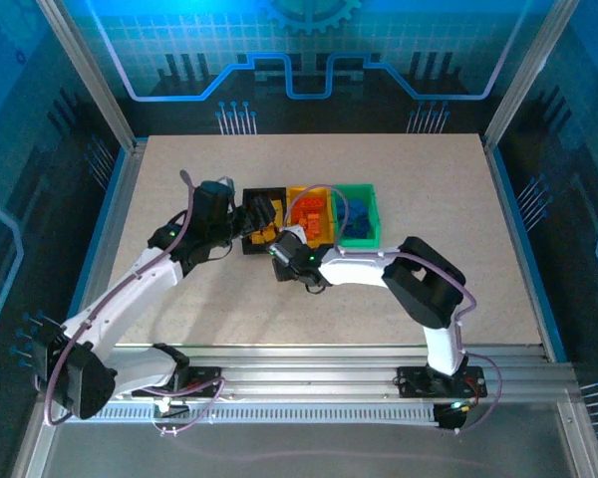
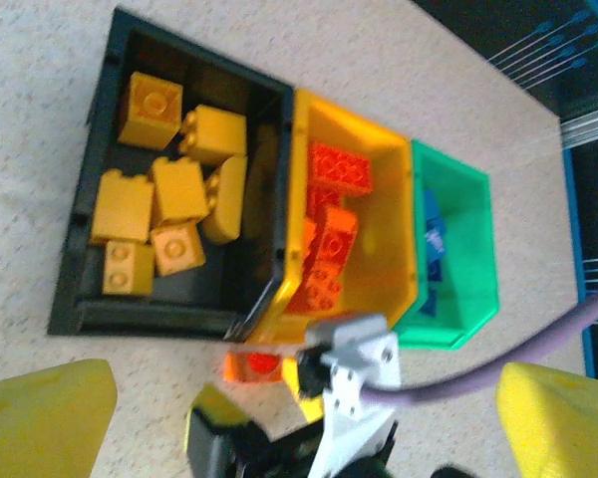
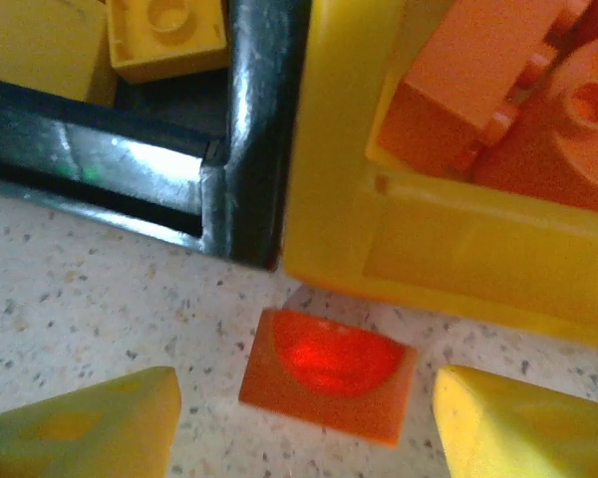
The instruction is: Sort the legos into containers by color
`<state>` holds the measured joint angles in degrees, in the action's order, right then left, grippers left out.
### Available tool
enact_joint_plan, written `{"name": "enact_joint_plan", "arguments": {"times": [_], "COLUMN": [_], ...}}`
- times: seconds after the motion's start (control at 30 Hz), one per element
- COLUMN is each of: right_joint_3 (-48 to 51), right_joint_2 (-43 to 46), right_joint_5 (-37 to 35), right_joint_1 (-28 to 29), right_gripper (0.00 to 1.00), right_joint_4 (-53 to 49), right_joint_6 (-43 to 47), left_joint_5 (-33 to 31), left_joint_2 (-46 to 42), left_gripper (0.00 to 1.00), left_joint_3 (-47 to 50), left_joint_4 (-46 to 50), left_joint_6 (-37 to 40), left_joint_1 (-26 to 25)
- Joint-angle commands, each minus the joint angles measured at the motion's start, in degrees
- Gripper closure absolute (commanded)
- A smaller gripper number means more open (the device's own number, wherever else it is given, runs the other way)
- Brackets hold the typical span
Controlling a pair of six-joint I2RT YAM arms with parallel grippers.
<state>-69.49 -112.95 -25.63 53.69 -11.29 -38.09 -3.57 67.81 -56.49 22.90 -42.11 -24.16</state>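
- Right wrist view: one orange brick [image 3: 327,373] lies on the table [image 3: 80,289]. It sits just in front of the corner where the black bin [image 3: 254,149] meets the yellow bin [image 3: 458,249], and it touches neither wall.
- The right gripper [image 3: 304,388] is poised over this brick with its fingers spread, one at each end. A gap shows on both sides, so nothing is clamped.
- Judgement: this placement prepares a pick, since the brick lies outside the bins.
- Brick long axis: it runs across the view, roughly parallel to the yellow bin's front wall and along the line between the two fingers. Closing would therefore bear on the short ends.
- Brick upper face: a bright half-round patch shows. Studs cannot be made out.
- Left wrist view: the left gripper [image 2: 304,383] hovers above the near side of the bins, fingers wide apart and empty.
- Judgement: it is held high so that the right arm can work beneath it.
- Sorting state, left wrist view: yellow bricks [image 2: 179,189] lie in the black bin, orange-red bricks [image 2: 337,169] in the yellow bin, and blue bricks [image 2: 431,229] in the green bin [image 2: 468,249].
- Judgement: the brick on the table belongs in the yellow bin, just beside it. The lift must clear that bin's front wall before release.
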Motion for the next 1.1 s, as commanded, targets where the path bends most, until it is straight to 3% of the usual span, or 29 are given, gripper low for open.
{"name": "enact_joint_plan", "arguments": {"times": [0.0,0.3,0.43,0.57,0.7,0.87,1.07], "right_joint_3": [-2.5,1.4,7.2,13.1,9.3,-3.5,-13.0], "right_joint_2": [-2.5,-0.1,6.1,18.0,24.6,16.2,6.7], "right_joint_5": [-4.1,-1.4,1.1,3.9,4.4,12.3,13.5], "right_joint_1": [-0.1,-0.3,-0.1,0.3,-2.2,-11.0,-15.9], "right_gripper": [0.38,0.66,0.68,0.68,0.67,0.69,0.67], "right_joint_4": [-2.3,0.0,0.4,-1.0,-7.4,-16.8,-16.3], "right_joint_6": [-2.6,-2.2,-2.3,-0.5,4.9,6.9,8.1], "left_joint_5": [-0.4,-0.8,-1.5,-3.1,-6.0,-7.3,-8.5], "left_joint_2": [-2.7,-3.4,-3.3,-4.0,-4.7,-5.0,-4.8], "left_gripper": [0.01,0.01,0.01,0.01,0.01,0.01,0.01], "left_joint_3": [2.3,4.4,4.7,4.9,5.0,5.6,5.6], "left_joint_4": [1.8,2.4,2.7,3.7,5.2,5.2,4.7], "left_joint_6": [-0.8,-0.8,-0.5,0.3,1.3,1.6,2.4], "left_joint_1": [0.1,0.2,0.1,0.2,0.3,0.5,1.0]}}
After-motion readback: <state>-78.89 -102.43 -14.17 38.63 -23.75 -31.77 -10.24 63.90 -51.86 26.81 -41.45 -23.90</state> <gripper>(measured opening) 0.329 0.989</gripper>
